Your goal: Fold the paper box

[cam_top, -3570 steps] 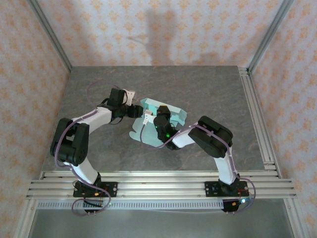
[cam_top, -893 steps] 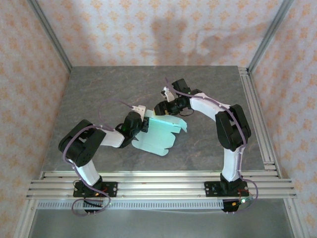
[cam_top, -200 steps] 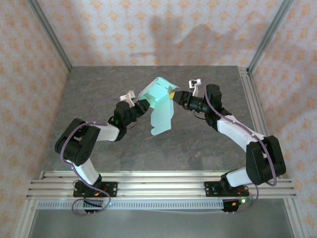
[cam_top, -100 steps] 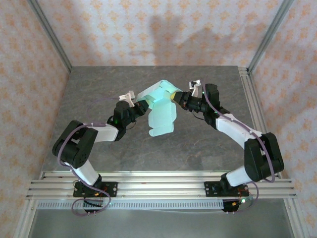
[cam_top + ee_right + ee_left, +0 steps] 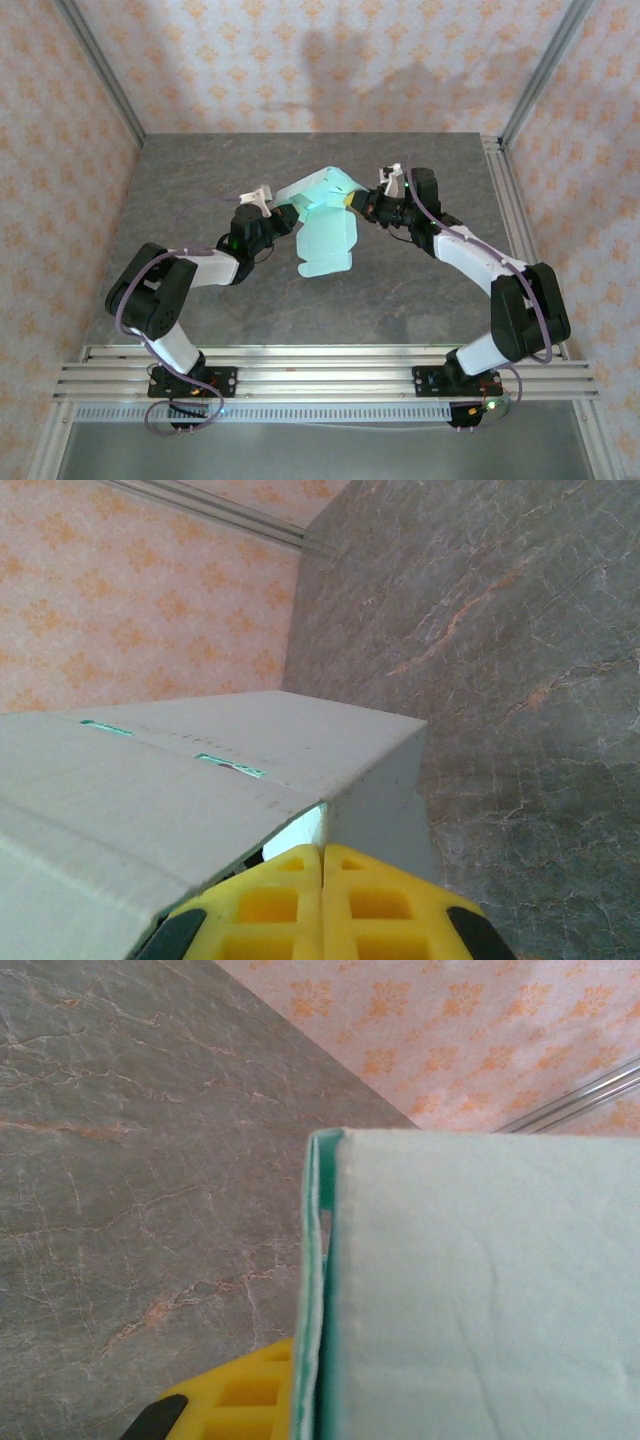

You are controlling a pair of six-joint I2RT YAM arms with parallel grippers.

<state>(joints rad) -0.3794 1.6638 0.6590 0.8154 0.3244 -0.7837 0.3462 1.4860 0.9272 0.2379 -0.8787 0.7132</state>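
Got the paper box [image 5: 325, 215] up over the middle of the desk [image 5: 420, 300], nipped from both sides. Half folded by the look of it: a creased upper part bridging the two arms, plus a flat panel with rounded corners hanging down toward the near edge. Can't tell whether that lower edge touches the stone top or floats just above it.

Left fingers [image 5: 285, 214] on the left end of the upper part, right fingers [image 5: 348, 199] on the right end, up by the fold.

From the right wrist: both yellow pads [image 5: 265, 900] pressed right together, with a corner of the card running in between them, so clamped on the box.

From the left wrist: one yellow pad [image 5: 235, 1400] tight against the doubled card edge, the other hidden behind the sheet, so gripping it too as far as can be seen.

Pink patterned walls [image 5: 300, 60] all round.
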